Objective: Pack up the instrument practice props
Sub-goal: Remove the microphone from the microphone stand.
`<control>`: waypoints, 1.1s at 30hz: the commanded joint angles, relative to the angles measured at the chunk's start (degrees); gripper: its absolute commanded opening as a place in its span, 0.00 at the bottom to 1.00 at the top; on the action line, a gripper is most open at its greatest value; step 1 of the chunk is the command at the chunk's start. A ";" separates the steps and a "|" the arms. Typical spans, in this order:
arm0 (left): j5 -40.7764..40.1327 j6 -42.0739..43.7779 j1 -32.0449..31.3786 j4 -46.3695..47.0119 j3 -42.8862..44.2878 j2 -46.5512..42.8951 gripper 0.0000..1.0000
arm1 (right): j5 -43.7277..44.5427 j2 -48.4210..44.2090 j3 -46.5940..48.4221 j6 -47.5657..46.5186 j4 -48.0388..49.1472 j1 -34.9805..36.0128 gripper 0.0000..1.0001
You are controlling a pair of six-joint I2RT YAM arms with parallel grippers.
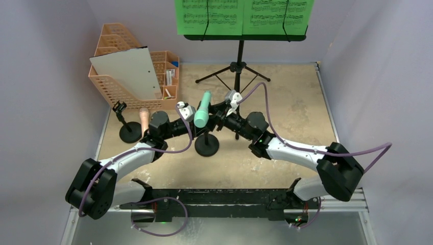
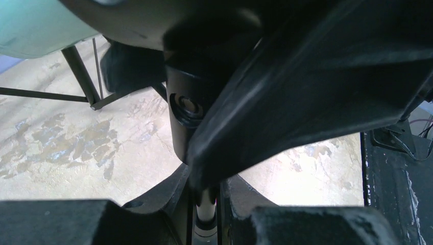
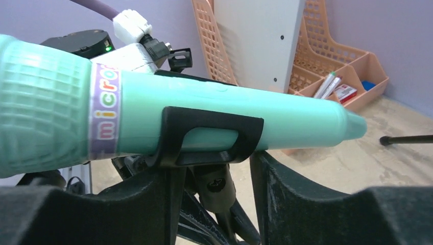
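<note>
A mint toy microphone [image 1: 202,108] [image 3: 204,115] lies in the black clip [image 3: 204,140] of a round-based holder [image 1: 207,145]. My left gripper [image 1: 195,126] [image 2: 207,201] is shut on that holder's thin stem [image 2: 206,179] below the clip. My right gripper [image 1: 217,120] [image 3: 214,176] stands open, its fingers either side of the clip's swivel joint, with a gap on the right. The pink microphone [image 1: 144,118] lies beside a second holder [image 1: 129,132]. At the back, the black music desk [image 1: 245,37] on tripod legs [image 1: 237,71] carries two green pages [image 1: 209,15].
An orange mesh organizer [image 1: 117,84] [image 3: 327,56] stands back left with a grey-white board [image 1: 127,71] [image 3: 255,41] leaning in it and small items in its compartments. Walls close in the left, back and right sides. A tripod leg [image 2: 76,66] runs close to the held holder.
</note>
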 commanded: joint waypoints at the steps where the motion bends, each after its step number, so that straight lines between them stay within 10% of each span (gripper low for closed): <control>1: 1.58 0.18 0.20 0.29 1.39 -0.24 0.00 | -1.91 1.43 3.19 -1.52 0.71 0.21 0.44; 8: -0.17 0.21 0.20 -0.36 0.83 -2.27 0.01 | -0.56 -0.17 2.28 -6.17 -2.24 0.23 0.00; 21: -9.96 -3.46 -0.86 2.98 -4.38 -5.65 0.44 | 1.52 -1.83 -2.79 -18.21 -0.66 0.20 0.00; 33: -18.08 -10.09 -1.57 2.40 -8.94 -13.75 0.45 | 1.44 1.39 -11.14 -17.00 10.40 0.18 0.00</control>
